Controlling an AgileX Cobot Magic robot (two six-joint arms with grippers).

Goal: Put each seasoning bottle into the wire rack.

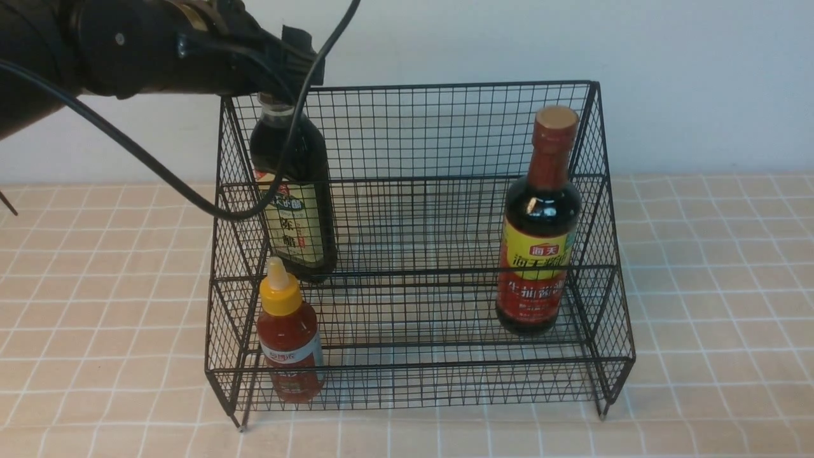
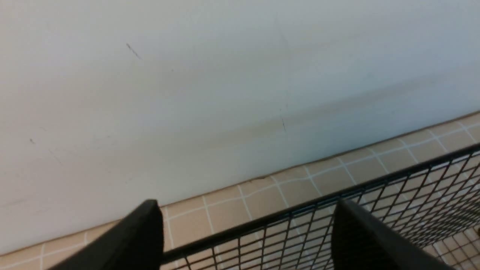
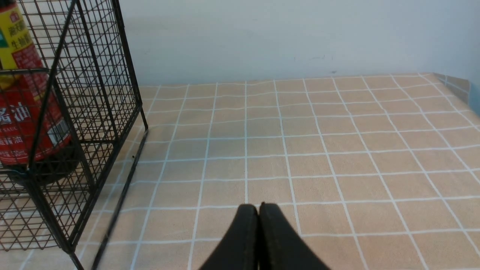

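The black wire rack [image 1: 413, 86] holds all three seasoning bottles. The tall dark bottle with a beige label [image 1: 296, 216] stands at the rack's back left, leaning slightly. My left gripper [image 1: 294, 63] hovers at its top and hides the cap. In the left wrist view the left gripper [image 2: 245, 206] is open, with only the rack's top bar [image 2: 375, 182] between its fingers. The red-necked bottle [image 1: 539, 229] stands on the right. The small red sauce bottle [image 1: 287, 337] sits front left. My right gripper [image 3: 258, 206] is shut and empty, over the table right of the rack [image 3: 93, 67].
A tan tablecloth with a white grid [image 1: 712, 318] covers the table around the rack. A pale wall [image 1: 668, 76] rises just behind it. The left arm's black cable [image 1: 191, 194] loops down in front of the rack's left side.
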